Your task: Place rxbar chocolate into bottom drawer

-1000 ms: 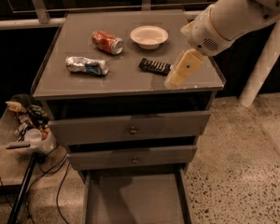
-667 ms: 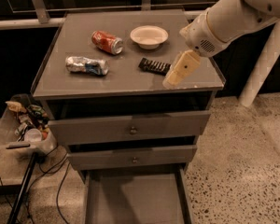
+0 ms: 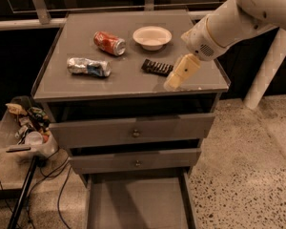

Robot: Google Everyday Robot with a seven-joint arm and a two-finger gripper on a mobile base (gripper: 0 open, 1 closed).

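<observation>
The rxbar chocolate [image 3: 157, 67], a dark flat bar with pale lettering, lies on the grey cabinet top [image 3: 86, 85] right of centre. My gripper [image 3: 174, 82] hangs from the white arm at the right, just right of and in front of the bar, close above the cabinet top and apart from the bar. The bottom drawer [image 3: 136, 204] is pulled out at the foot of the cabinet, its flat grey floor bare.
A red soda can [image 3: 109, 43] and a crushed silver-blue can [image 3: 88, 67] lie on the left of the top. A white bowl [image 3: 152, 36] stands behind the bar. Two upper knobbed drawers are closed. A bin of clutter [image 3: 26, 128] stands at the left.
The gripper has shifted slightly; the bar and the cans have not moved.
</observation>
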